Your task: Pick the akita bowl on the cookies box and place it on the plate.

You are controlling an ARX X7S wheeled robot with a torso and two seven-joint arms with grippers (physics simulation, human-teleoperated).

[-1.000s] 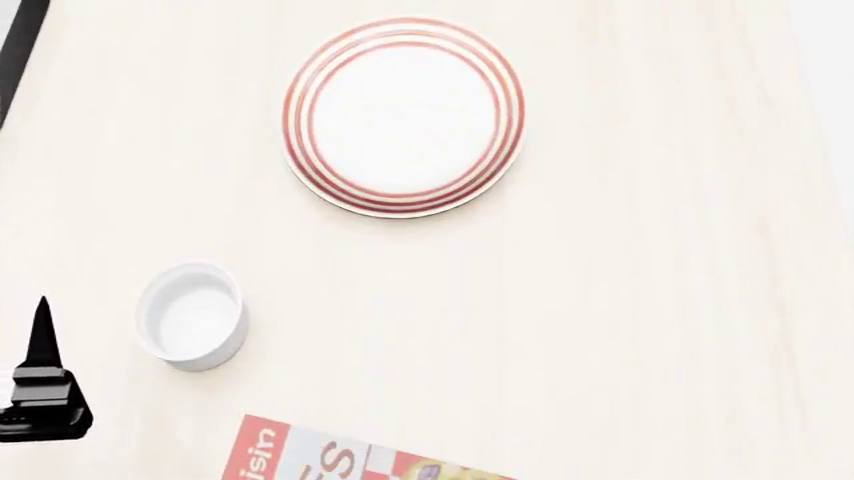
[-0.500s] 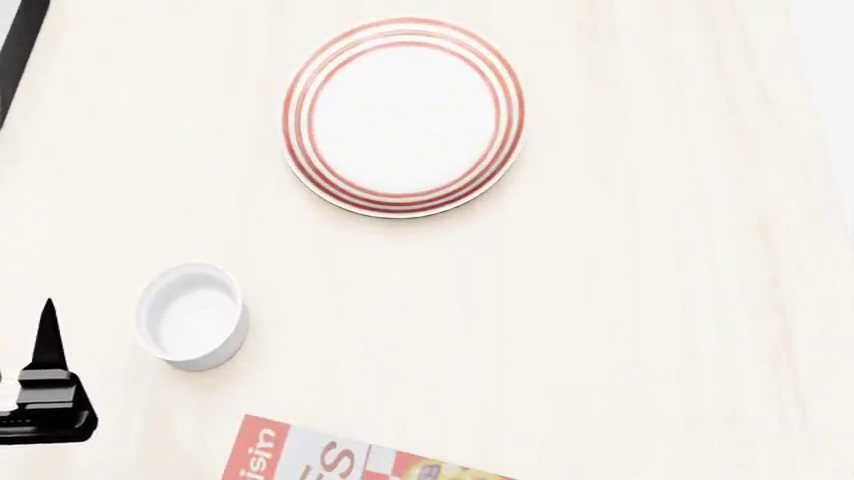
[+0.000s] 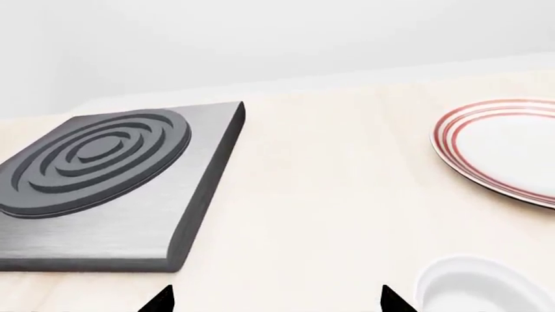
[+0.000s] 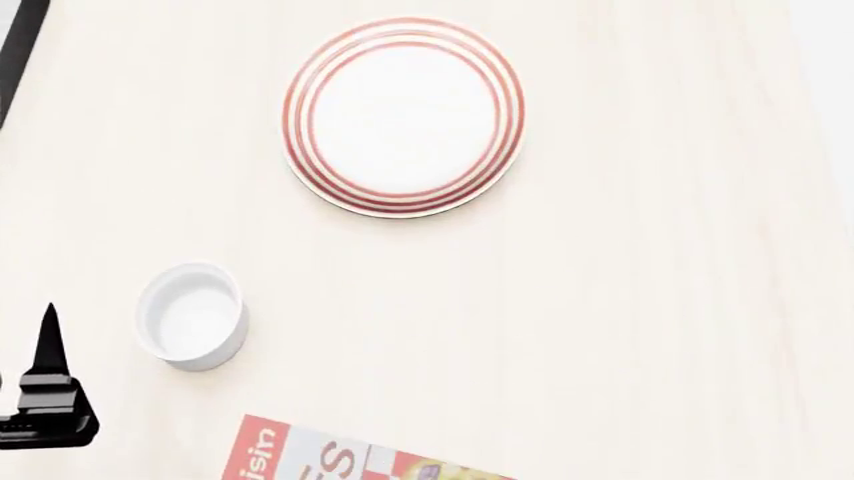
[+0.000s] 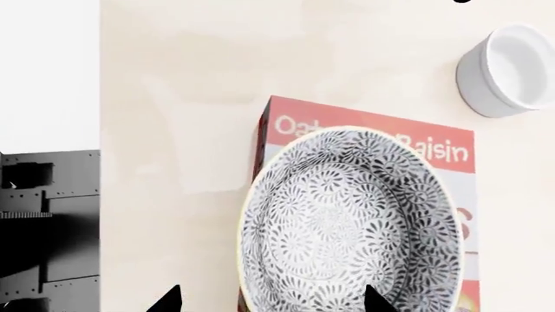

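In the right wrist view the akita bowl (image 5: 351, 221), dark grey-and-white patterned, sits upright on the red-and-white cookies box (image 5: 364, 140). My right gripper (image 5: 270, 300) hangs open above it, one fingertip over the bowl and the other over the table beside the box. The red-ringed white plate (image 4: 403, 115) lies empty at the far middle of the table, also in the left wrist view (image 3: 511, 149). Only a corner of the cookies box (image 4: 320, 460) shows in the head view; the bowl is out of that view. My left gripper (image 3: 275, 302) is open over bare table, its fingertip (image 4: 50, 325) at the head view's left edge.
A small plain white cup (image 4: 194, 315) stands between the left gripper and the box, also seen as a cup (image 5: 511, 71) beyond the box. A dark grey hob slab (image 3: 113, 182) with ring grooves lies on the table's left. The table edge (image 5: 100, 195) runs close beside the box.
The left gripper's finger has shifted slightly right and toward the near edge in the head view. Plate, cup and box have not moved.
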